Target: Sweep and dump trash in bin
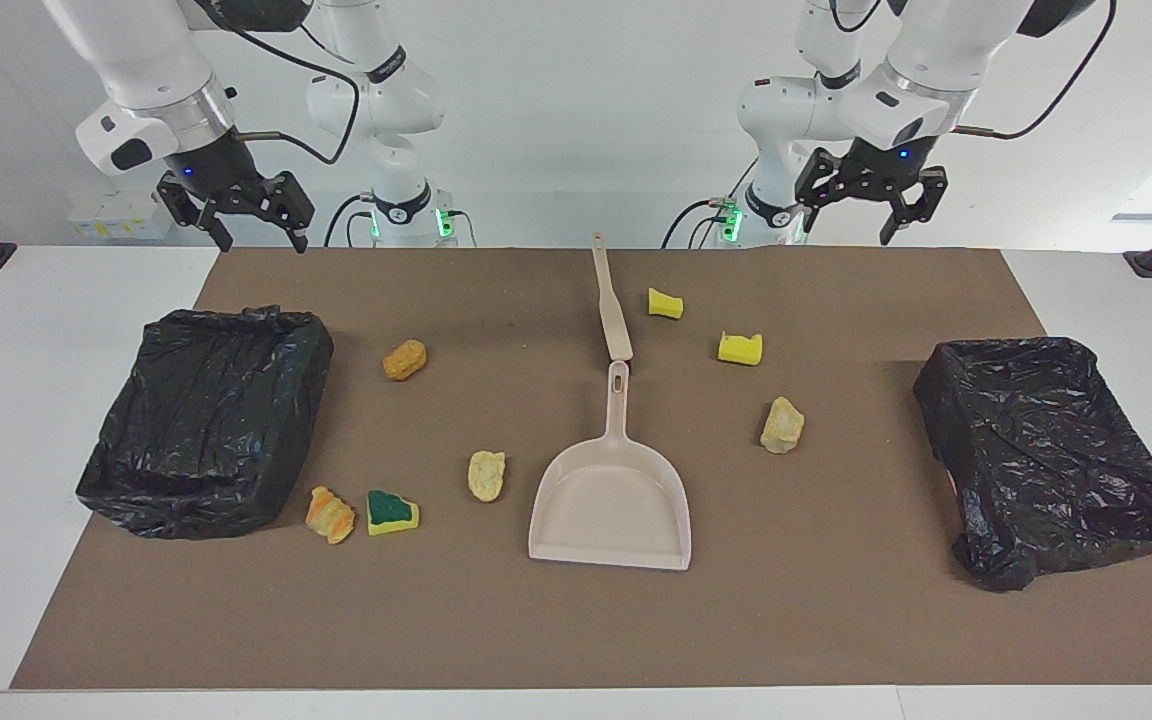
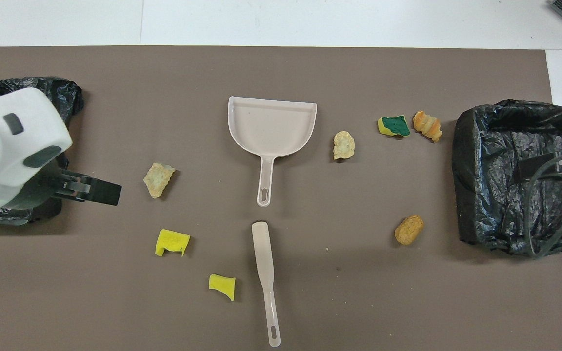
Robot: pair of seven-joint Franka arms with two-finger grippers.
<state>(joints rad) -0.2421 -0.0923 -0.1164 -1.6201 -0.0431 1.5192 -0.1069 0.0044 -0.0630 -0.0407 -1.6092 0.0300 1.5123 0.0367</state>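
Facing view: both tools hang spread and empty, left tool, right tool; beige plastic dustpan and brush lie centred end-to-end for easy grasping, trash scraps scattered.

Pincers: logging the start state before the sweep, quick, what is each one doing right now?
Left pincer: open, holding nothing, raised near the bin at its end.
Right pincer: open, holding nothing, raised near the bin at its end.

I count seven scraps: three yellow sponge chunks, one green-topped, and four tan bread lumps. Two black-lined bins, one dustpan, one brush.
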